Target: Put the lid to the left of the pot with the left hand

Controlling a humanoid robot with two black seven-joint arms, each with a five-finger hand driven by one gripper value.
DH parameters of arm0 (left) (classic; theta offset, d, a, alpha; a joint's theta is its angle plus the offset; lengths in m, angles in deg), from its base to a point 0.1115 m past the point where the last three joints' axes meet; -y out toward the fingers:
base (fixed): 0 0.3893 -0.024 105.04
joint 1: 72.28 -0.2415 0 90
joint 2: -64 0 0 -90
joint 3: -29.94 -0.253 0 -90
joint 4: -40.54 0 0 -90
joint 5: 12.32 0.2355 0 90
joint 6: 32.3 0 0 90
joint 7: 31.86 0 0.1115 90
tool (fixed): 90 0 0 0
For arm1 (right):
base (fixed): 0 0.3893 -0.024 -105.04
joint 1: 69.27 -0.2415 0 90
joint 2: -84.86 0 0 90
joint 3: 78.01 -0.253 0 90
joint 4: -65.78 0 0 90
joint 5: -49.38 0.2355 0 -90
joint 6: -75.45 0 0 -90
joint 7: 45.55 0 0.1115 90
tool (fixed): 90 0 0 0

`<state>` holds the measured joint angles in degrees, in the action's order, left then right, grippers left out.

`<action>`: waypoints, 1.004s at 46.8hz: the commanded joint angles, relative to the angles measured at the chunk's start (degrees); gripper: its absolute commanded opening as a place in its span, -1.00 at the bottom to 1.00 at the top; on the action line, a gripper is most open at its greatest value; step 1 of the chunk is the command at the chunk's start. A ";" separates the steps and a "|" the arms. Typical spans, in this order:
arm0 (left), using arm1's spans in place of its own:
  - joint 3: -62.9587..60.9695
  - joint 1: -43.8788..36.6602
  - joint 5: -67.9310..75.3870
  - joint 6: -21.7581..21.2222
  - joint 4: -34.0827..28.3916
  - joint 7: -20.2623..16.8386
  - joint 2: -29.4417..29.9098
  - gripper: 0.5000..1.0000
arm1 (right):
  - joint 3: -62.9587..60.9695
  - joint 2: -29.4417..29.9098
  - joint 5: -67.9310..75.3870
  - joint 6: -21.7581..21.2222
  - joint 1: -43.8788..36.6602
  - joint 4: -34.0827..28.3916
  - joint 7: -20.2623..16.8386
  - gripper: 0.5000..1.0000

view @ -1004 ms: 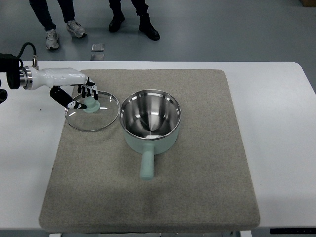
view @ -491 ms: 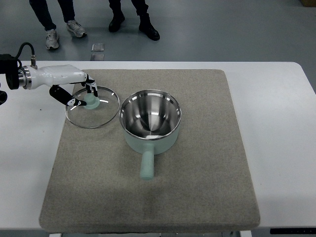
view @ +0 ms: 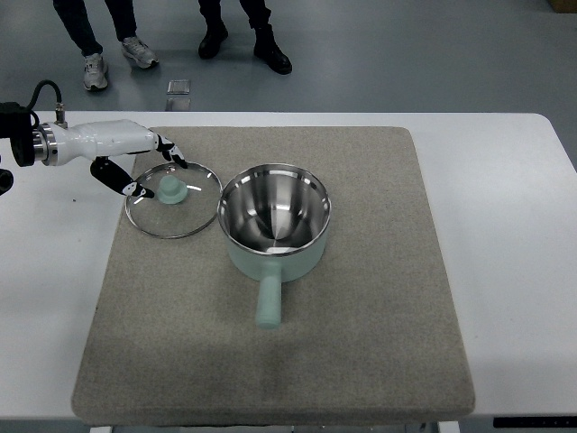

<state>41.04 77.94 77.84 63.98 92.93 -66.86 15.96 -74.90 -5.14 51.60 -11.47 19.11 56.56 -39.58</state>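
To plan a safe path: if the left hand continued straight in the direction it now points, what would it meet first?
Probably the lid's knob, just ahead of the open left hand, then the pot. Height is unclear, so it might pass above the knob.

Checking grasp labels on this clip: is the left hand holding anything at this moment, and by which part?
Nothing is held. The left hand is open beside the lid, its fingers clear of the knob.

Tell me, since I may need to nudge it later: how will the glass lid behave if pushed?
The lid lies flat on the mat, so it probably won't roll or tip. The felt-like mat likely resists sliding. Clear glass suggests it is rigid and breakable; the knob seems the safest hold.
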 commanded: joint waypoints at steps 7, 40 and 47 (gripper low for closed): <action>0.15 1.74 -8.68 -0.04 -1.76 0.00 -0.39 0.06 | 0.05 0.00 -0.02 0.00 -0.05 0.00 0.00 0.69; 2.79 3.41 -67.21 -1.01 -32.17 2.73 -18.40 0.96 | -0.04 0.00 -0.02 0.00 0.03 0.00 0.00 0.69; 3.05 3.41 -76.53 -1.36 -32.79 7.05 -19.63 0.96 | 0.04 0.00 -0.02 0.00 0.03 0.00 0.00 0.69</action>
<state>43.89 81.35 4.82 62.90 60.49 -60.85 -3.20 -74.90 -5.14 51.59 -11.47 19.12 56.55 -39.60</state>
